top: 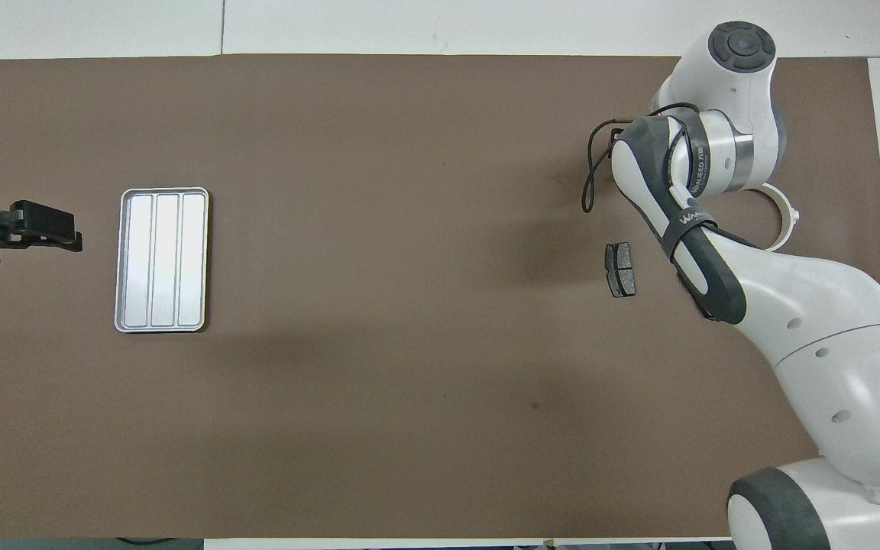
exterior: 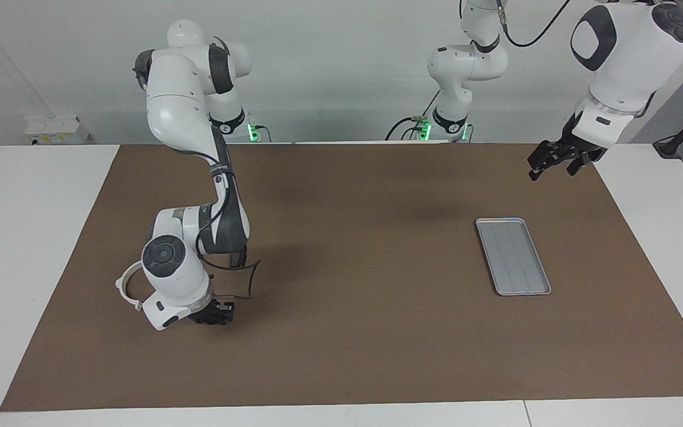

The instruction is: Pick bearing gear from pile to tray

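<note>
My right gripper [exterior: 213, 313] is down at the mat at the right arm's end of the table, beside the pile's white half-ring bracket [exterior: 123, 286] [top: 785, 221]. In the overhead view the arm's wrist hides it. The bearing gear is hidden among the gripper's dark parts. One dark brake pad [top: 620, 269] of the pile lies nearer to the robots than the bracket. The silver tray [exterior: 513, 256] [top: 161, 260] lies toward the left arm's end with nothing in it. My left gripper [exterior: 554, 169] [top: 66, 233] waits open in the air beside the tray.
A brown mat [exterior: 347, 332] covers most of the white table [exterior: 27, 237]. The right arm's black cable loop [exterior: 246, 279] hangs just above the mat by its wrist. A small dark speck [top: 535, 406] lies on the mat.
</note>
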`<state>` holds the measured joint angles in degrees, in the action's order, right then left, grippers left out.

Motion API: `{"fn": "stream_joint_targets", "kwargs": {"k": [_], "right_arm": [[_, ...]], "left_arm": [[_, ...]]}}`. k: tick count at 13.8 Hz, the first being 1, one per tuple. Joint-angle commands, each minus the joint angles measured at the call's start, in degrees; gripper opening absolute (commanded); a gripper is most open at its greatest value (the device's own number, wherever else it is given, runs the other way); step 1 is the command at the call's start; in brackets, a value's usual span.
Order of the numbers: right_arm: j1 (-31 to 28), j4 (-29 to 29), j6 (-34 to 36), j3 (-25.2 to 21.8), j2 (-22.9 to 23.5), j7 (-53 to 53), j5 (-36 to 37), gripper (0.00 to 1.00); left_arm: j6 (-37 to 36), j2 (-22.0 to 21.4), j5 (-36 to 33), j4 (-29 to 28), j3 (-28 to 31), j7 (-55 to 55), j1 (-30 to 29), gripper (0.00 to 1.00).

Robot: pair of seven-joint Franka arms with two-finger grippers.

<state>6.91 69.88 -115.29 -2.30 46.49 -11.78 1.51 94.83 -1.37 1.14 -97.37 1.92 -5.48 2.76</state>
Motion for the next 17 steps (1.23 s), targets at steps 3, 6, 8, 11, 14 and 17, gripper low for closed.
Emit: {"fn": "stream_joint_targets", "kwargs": {"k": [3, 6, 8, 11, 14, 17], "right_arm": [[-1.0, -1.5, -0.4, 1.2, 1.2, -0.9, 1.0, 0.09], [-0.9, -1.5, 0.1, 1.2, 1.2, -0.7, 1.0, 0.0], [-0.2, -2.5, 2.0, 1.2, 0.9, -0.8, 1.0, 0.0], [3.2, -7.9, 9.2, 0.7, 0.2, -3.4, 0.3, 0.0], [9.3, -8.4, 10.3, 0.9, -1.2, -17.3, -0.4, 0.0], [16.0, -8.5, 9.9, 0.5, -1.5, -33.0, -2.4, 0.0]], "left_arm": [[-0.3, -1.2, 0.3, -0.7, 0.0, 0.4, 0.1, 1.0], [-0.3, -1.3, 0.3, -0.8, 0.1, 0.4, 0.1, 1.0], [-0.3, -1.3, 0.3, -0.7, 0.1, 0.4, 0.1, 1.0], [-0.3, -1.2, 0.3, -0.7, 0.1, 0.4, 0.1, 1.0], [-0.3, -1.3, 0.3, -0.7, 0.1, 0.4, 0.1, 1.0], [-0.3, -1.3, 0.3, -0.7, 0.0, 0.4, 0.1, 1.0]]}}
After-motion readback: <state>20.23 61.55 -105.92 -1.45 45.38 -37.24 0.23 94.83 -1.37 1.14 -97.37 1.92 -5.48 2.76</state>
